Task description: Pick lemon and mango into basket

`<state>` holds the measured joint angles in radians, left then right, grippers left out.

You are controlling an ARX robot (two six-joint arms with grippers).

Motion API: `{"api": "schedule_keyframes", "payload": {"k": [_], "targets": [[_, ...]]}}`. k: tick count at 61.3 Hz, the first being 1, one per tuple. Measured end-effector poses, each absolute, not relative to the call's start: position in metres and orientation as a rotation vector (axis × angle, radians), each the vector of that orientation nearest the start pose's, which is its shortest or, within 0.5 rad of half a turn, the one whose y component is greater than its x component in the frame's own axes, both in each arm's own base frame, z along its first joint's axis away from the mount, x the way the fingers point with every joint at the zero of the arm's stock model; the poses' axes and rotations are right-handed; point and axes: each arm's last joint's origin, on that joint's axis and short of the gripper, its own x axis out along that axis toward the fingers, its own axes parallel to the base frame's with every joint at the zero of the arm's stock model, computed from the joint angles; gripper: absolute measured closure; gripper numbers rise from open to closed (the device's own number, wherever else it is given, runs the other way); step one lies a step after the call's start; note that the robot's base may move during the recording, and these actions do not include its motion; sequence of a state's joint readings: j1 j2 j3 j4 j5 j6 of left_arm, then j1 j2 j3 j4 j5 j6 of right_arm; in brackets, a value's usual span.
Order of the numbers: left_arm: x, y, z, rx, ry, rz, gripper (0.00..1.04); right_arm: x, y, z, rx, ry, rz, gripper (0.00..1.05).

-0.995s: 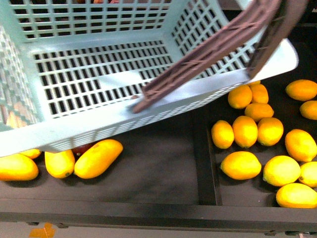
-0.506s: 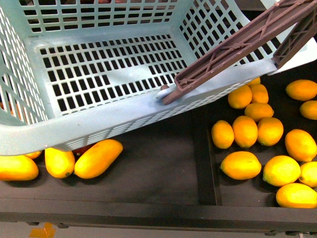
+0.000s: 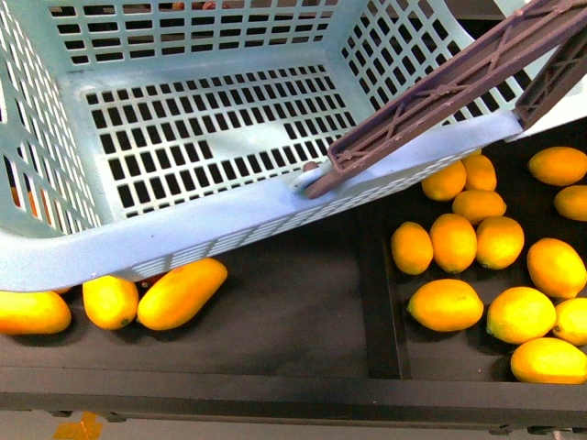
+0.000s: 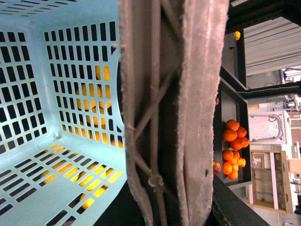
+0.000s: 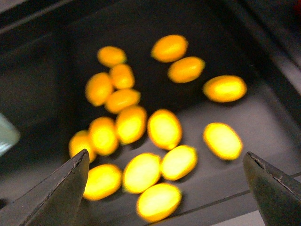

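Observation:
The light aqua basket (image 3: 183, 229) hangs tilted and empty over the left half of the black shelf. Its brownish handle (image 3: 440, 92) slants up to the right. In the left wrist view that handle (image 4: 169, 117) fills the middle, with my left gripper (image 4: 164, 207) shut on it. A long mango (image 3: 181, 293) lies under the basket's near rim beside two more. Several lemons lie in the right compartment, one lemon (image 3: 446, 304) nearest the divider. My right gripper (image 5: 167, 190) hovers open above the lemons (image 5: 164, 128), touching none.
A raised black divider (image 3: 378, 293) separates the mango side from the lemon side. The shelf's front lip (image 3: 275, 390) runs along the near edge. The left wrist view shows mandarins (image 4: 233, 136), a red fruit (image 4: 216, 166) and a wooden crate (image 4: 268, 179) further off.
The basket has swung and lifted slightly, its handle shifting up and to the right. The fruit on the shelf has not moved.

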<state>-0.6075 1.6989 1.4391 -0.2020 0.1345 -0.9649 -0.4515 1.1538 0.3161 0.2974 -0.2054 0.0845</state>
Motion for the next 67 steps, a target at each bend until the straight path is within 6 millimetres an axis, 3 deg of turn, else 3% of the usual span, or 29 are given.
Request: {"api": "schedule_keyframes", "payload": {"k": [4,8,20,50,58,67], "targets": [[0.320,-0.227,0.317,-0.793,0.766,-0.444,0.88,0.208,-0.103,0.140,0.223,0.560,-0.287,0.09],[0.320,-0.227,0.317,-0.794,0.766,-0.444,0.88,0.233,-0.120,0.105,0.145,0.716,-0.258,0.09],[0.320,-0.227,0.317,-0.796,0.774,-0.455,0.88,0.258,-0.128,0.060,-0.039,0.885,-0.161,0.09],[0.320,-0.227,0.317,-0.794,0.768,-0.447,0.88,0.317,-0.104,-0.017,-0.171,1.035,0.078,0.09],[0.320,-0.227,0.317,-0.795,0.769,-0.448,0.88,0.339,-0.098,-0.033,-0.196,1.036,0.098,0.09],[0.320,-0.227,0.317,-0.794,0.768,-0.447,0.88,0.357,-0.094,-0.037,-0.189,1.014,0.097,0.09]]}}
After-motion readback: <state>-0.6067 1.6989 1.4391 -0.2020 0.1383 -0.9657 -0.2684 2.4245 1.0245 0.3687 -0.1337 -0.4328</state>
